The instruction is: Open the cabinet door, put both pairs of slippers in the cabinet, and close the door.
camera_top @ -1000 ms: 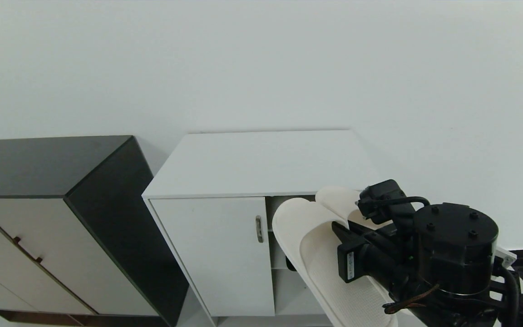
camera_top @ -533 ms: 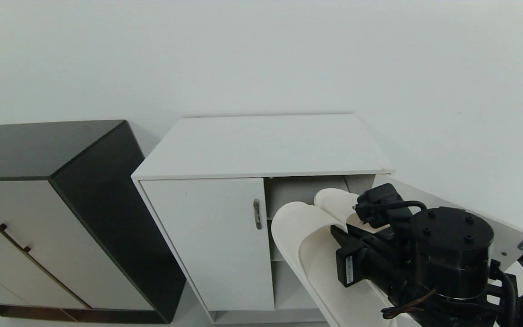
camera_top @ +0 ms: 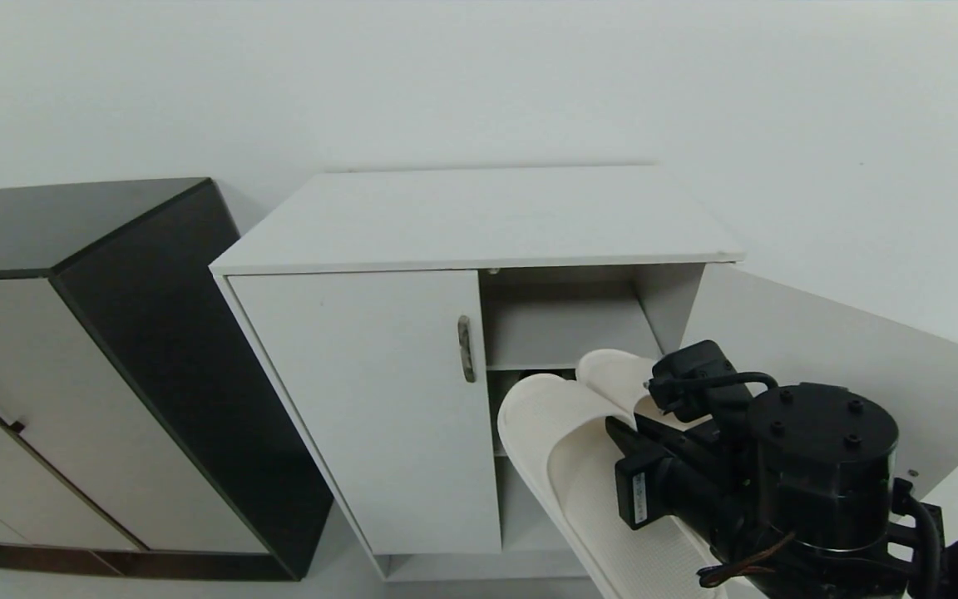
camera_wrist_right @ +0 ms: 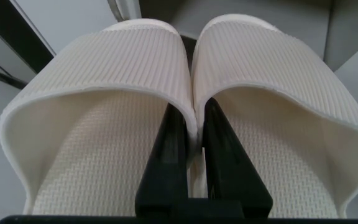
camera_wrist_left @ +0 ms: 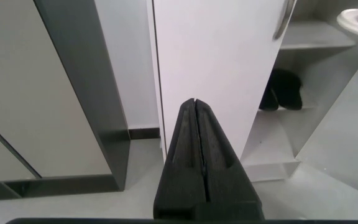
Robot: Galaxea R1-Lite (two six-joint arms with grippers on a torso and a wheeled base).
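Since the whole head view has shifted within the last second, we log camera motion, not cabinet [camera_top: 479, 216] motion. Its open right bay now shows partly, with the door [camera_top: 820, 358] swung wide. The right gripper [camera_wrist_right: 194, 132] pinches the white slippers [camera_top: 562, 449] by their inner strap edges, just before that bay. A dark pair [camera_wrist_left: 283, 90] already lies on a lower shelf. The left gripper [camera_wrist_left: 194, 107] has its fingers pressed together, empty. We judge insertion comes next.
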